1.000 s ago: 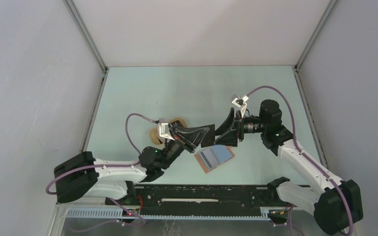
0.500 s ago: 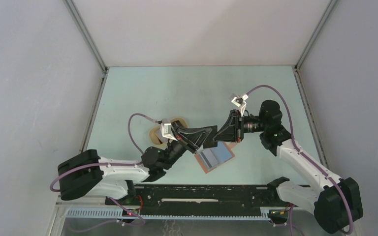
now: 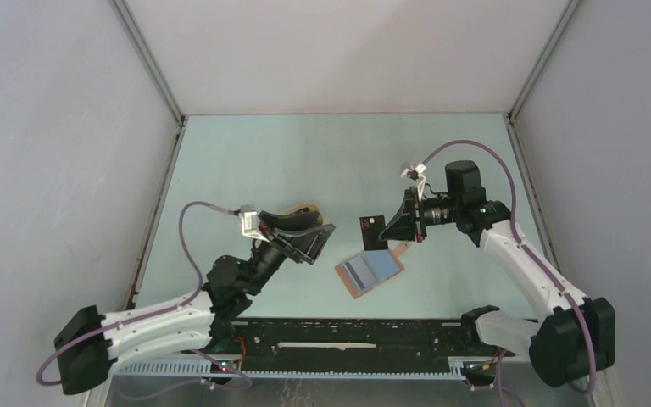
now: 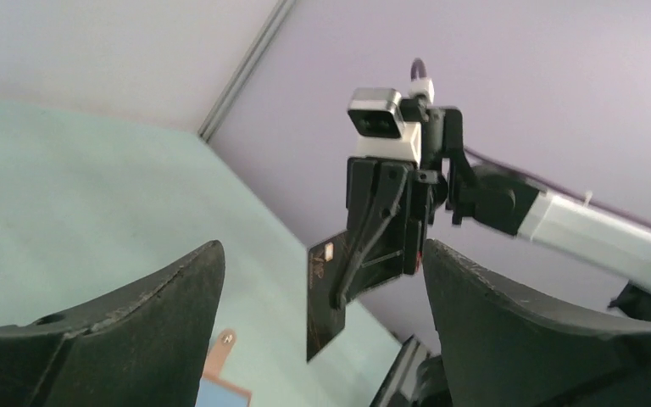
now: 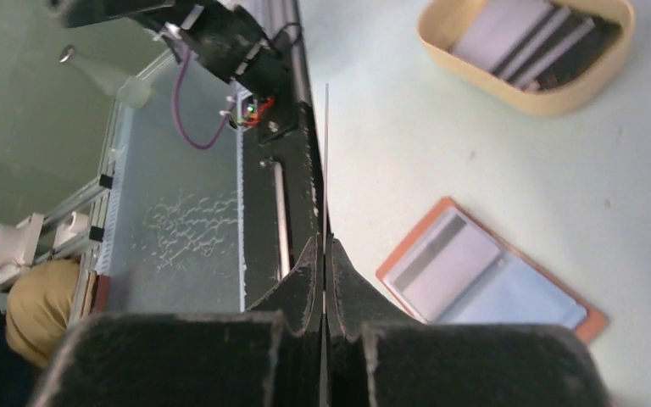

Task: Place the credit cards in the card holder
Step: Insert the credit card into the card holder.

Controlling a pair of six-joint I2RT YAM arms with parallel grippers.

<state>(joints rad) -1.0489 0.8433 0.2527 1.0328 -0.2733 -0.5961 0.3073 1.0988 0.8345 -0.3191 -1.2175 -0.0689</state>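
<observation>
A black credit card [image 3: 372,231] hangs upright in the air, with my right gripper [image 3: 392,227] shut on its edge. From the right wrist it shows edge-on as a thin line [image 5: 326,161] between the closed fingers [image 5: 303,284]. Below it the card holder [image 3: 370,273] lies open on the table, blue pockets up, a grey card in its left pocket [image 5: 451,265]. My left gripper [image 3: 315,244] stands open and empty to the left of the card; through its fingers [image 4: 144,318] I see the black card [image 4: 325,298]. More credit cards [image 5: 525,34] lie in the tan tray [image 5: 475,64].
The tan oval tray [image 3: 303,208] sits partly hidden behind my left gripper. A black rail [image 3: 347,332] runs along the table's near edge between the arm bases. Grey walls close in the left, right and back.
The black card passed from hand to hand: my right gripper shut on it, my left gripper opened and drew back to the left. The right arm sank slightly with the card.
</observation>
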